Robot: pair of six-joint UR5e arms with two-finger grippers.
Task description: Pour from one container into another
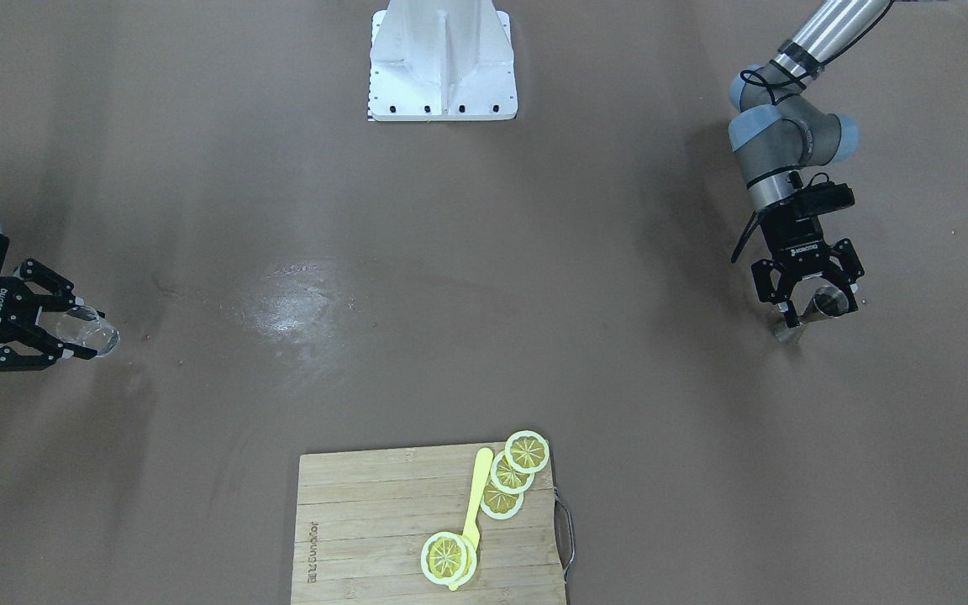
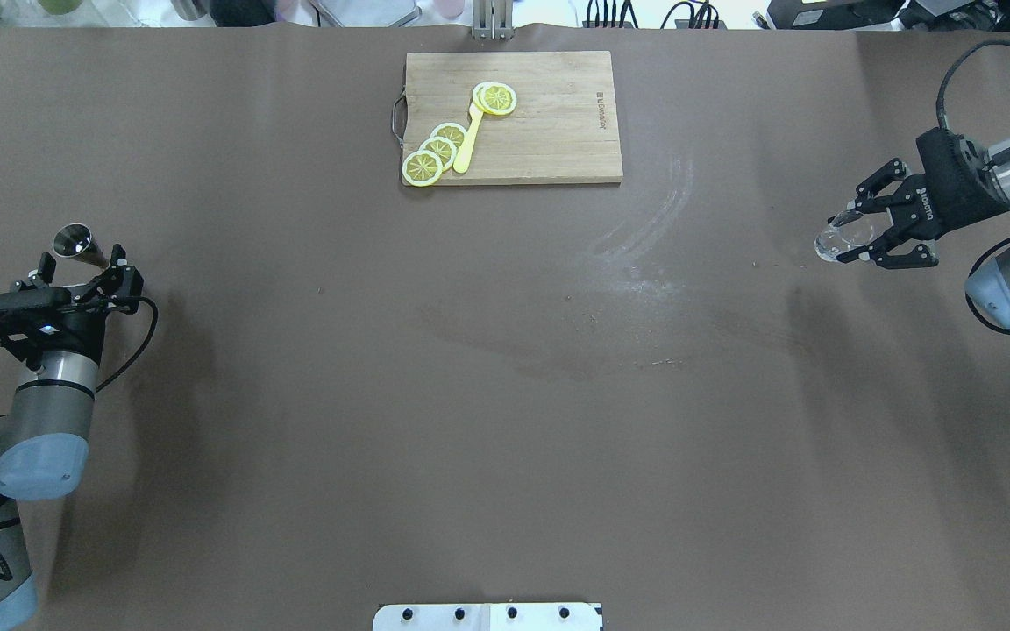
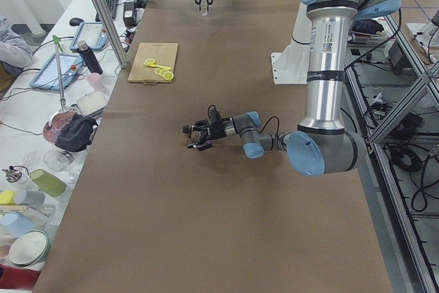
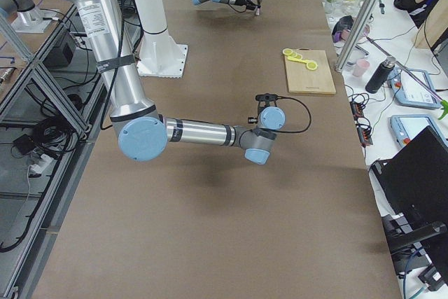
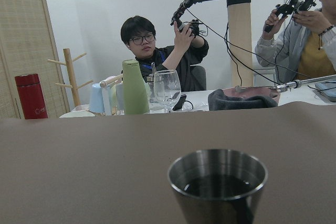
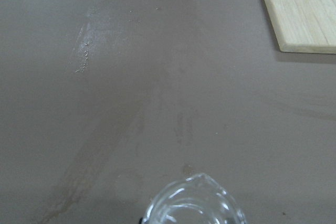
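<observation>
My left pincer has its jaws wide open at the small conical stainless-steel cup, well in from the table's edge on my left side. The cup sits upright with a dark liquid in it, its surface a little below the rim. I cannot tell whether its base is resting on the brown table or just off it.

My right pincer is far across on the other side. It is partly open, its fingertips pinching the small clear glass tumbler by the wall and holding it tilted.

I judge the steel cup to be stiff and light, but smooth and tapered, so a squeeze could make it ride along my pads. I want the hold on the mid-wall, below the rim, leaving the lip free to pour.

The tumbler is the delicate one: thin, slick and breakable. It needs a modest grip on opposite sides of the wall, never the rim. The two vessels are well apart — they must come together before any tipping.
</observation>
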